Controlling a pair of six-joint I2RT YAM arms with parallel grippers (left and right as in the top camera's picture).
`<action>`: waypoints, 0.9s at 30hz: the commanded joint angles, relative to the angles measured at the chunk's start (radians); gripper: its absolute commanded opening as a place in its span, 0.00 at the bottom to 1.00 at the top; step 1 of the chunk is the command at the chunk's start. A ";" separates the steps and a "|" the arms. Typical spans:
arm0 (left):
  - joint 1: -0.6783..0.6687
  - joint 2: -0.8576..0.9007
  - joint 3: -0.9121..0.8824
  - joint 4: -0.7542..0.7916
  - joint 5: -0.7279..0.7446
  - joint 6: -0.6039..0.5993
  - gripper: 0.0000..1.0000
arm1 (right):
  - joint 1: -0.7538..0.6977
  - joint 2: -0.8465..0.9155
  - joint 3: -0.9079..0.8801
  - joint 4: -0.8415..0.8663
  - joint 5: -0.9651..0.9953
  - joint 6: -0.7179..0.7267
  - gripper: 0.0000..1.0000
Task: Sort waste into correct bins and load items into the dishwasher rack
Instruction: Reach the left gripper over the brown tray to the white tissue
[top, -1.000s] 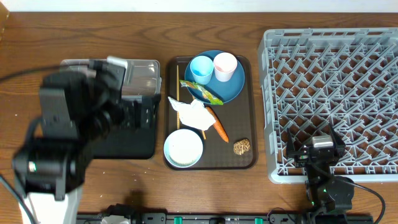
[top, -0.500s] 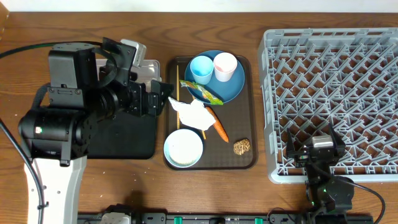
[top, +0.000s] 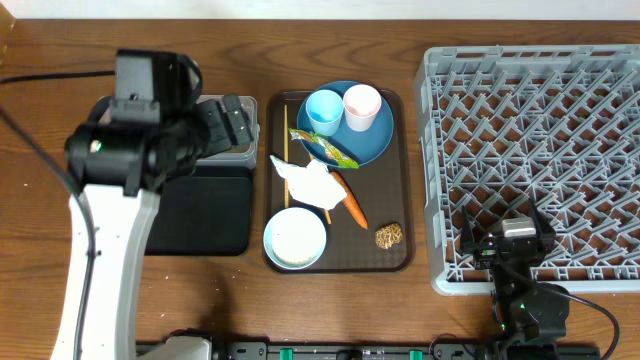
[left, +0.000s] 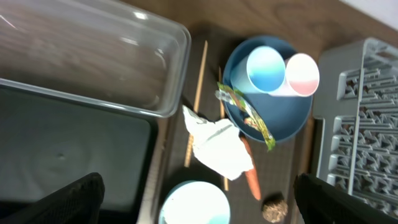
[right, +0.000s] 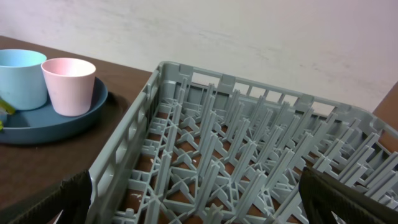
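Note:
On the brown serving tray, a blue plate (top: 372, 142) holds a light-blue cup (top: 324, 110), a pink cup (top: 361, 105) and a green-yellow wrapper (top: 327, 149). A white napkin (top: 310, 180), carrot (top: 350, 199), brown lump (top: 389, 236), white bowl (top: 295, 238) and chopsticks (top: 286, 135) lie beside it. My left gripper (top: 233, 124) hangs open and empty over the clear tub (top: 240, 105), next to the black tray (top: 205, 215). Its wrist view shows the napkin (left: 219, 144) and tub (left: 93, 62) between open fingers (left: 199, 202). My right gripper (top: 510, 243) is open (right: 208, 205) at the grey rack (top: 540, 130).
The brown serving tray (top: 403, 200) sits between the bins and the rack. The left arm covers part of the tub and the black tray. The rack (right: 249, 155) holds nothing that I can see. Bare wooden table lies along the front edge.
The left arm has swung: its gripper reached toward the serving tray's left edge, then drew back over the clear tub. It holds nothing. The right arm has not moved.

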 joint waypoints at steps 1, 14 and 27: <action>-0.002 0.062 -0.011 -0.003 0.116 -0.031 0.98 | -0.008 -0.002 -0.001 -0.004 -0.003 -0.006 0.99; -0.107 0.247 -0.012 0.030 0.142 -0.062 0.99 | -0.008 -0.002 -0.001 -0.004 -0.003 -0.006 0.99; -0.288 0.437 -0.012 0.058 -0.051 -0.170 0.89 | -0.008 -0.002 -0.001 -0.004 -0.003 -0.006 0.99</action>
